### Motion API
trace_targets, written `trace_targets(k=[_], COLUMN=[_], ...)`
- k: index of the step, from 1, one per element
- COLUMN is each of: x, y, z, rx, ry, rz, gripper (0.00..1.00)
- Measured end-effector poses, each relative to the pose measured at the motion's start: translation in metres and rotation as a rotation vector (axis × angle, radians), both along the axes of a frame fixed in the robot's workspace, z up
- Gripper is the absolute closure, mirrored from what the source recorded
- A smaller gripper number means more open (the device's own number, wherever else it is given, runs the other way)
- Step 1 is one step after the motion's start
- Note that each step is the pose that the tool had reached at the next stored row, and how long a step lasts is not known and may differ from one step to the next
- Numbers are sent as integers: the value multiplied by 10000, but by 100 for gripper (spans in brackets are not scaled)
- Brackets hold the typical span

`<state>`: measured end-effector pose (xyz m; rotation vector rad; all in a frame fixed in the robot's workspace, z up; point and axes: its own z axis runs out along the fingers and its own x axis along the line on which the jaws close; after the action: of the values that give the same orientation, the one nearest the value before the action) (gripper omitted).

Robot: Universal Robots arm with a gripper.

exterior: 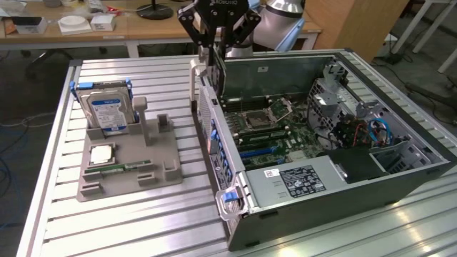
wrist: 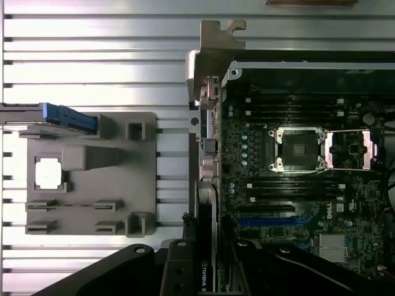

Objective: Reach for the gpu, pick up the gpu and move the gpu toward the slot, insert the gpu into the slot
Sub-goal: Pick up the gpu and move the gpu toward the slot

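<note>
Gpu (exterior: 212, 75) (wrist: 207, 203), a thin flat dark circuit card with a silver metal end bracket, hangs on edge in the air at the rear wall of the open grey metal computer case (exterior: 300, 227), bracket outermost. It is raised clear of the green motherboard (exterior: 289, 134) and touches nothing but the claw. The on-edge hold appears intended to keep the card's contact edge pointing down toward the board.

Slot (wrist: 271, 221), a long narrow blue plastic connector strip on that board, lies near but apart from the card. In the wrist view the card's length runs along the rear wall while the slot runs away from it; alignment is judged incomplete.

Black two-fingered gripper (exterior: 218, 47) (wrist: 208, 253) comes down from above, its jaws fairly closed and clamped on the card's two faces. Insertion is not yet done.

Beside the case, a grey moulded fixture tray (exterior: 128, 179) carries a blue-labelled silver hard drive (exterior: 107, 110), untouched.
</note>
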<state>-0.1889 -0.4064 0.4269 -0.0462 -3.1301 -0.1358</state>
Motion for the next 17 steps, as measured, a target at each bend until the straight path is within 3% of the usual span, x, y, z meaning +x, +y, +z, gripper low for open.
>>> trace_targets(k=[17], x=[417], y=[0], z=[-24], rx=[1], ry=[-27], rz=[1], gripper=[74])
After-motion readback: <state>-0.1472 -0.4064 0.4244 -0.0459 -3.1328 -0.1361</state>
